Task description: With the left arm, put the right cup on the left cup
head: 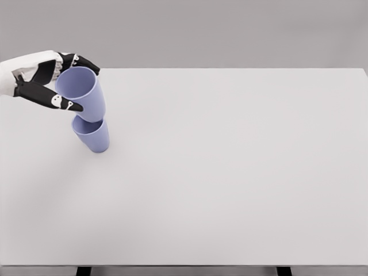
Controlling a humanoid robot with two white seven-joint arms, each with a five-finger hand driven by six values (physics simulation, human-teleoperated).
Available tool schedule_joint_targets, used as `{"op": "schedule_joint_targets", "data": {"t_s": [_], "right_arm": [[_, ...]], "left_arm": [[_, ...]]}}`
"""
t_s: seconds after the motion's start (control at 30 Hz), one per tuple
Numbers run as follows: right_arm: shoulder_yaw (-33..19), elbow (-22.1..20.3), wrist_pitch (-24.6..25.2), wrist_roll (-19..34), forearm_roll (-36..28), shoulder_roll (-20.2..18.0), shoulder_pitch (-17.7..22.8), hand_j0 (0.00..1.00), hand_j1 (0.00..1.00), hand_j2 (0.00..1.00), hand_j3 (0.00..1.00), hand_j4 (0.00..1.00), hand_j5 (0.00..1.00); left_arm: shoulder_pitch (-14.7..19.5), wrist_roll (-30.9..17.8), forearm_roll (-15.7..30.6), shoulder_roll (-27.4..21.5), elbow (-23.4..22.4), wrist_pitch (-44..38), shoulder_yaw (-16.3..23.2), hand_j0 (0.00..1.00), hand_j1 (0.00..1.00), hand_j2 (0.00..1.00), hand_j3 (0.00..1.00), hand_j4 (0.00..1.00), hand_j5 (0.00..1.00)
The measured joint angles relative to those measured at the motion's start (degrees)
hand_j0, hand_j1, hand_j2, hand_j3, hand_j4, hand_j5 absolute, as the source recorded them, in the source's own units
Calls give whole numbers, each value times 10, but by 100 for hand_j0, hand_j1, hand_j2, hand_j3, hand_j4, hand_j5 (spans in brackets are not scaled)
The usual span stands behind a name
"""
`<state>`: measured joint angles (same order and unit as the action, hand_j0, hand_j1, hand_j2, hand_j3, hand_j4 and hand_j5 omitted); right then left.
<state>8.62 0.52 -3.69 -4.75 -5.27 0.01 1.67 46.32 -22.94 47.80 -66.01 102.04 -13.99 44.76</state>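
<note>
Two smooth, lavender-blue tapered plastic cups sit one over the other at the far left of the scene. The upper lavender-blue cup is the one being held: its round open mouth tilts up and toward the left, its matte wall narrows downward, and its base reaches the rim of the lower lavender-blue cup. Whether the base has entered the lower cup's mouth or only touches the rim cannot be told from this view. The lower cup stands on the desk, leaning slightly, with its narrower base nearer and to the right of its mouth.

The left hand, white at the wrist and back with glossy black segmented fingers marked by white patches, comes in from the left edge. Its fingers are curled round the upper cup, one black digit running along the near side of the wall and others wrapping over the far rim, pinching the cup between them.

Both cups rest over a wide, flat, pale grey desk with a plain matte surface that fills most of the view. Its far edge meets a plain grey backdrop, and two dark leg tops show under its near edge. Nothing else lies close to the cups. The right arm does not show.
</note>
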Motion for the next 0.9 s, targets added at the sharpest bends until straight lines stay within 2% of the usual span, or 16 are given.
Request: {"op": "schedule_joint_targets", "data": {"t_s": [0.9], "right_arm": [[0,0,0,0,0,0,0,100,100,100,100,100,100]], "left_arm": [[-29,1,-4,-16,-19,0,-1,67,67,67,67,67,67]]}}
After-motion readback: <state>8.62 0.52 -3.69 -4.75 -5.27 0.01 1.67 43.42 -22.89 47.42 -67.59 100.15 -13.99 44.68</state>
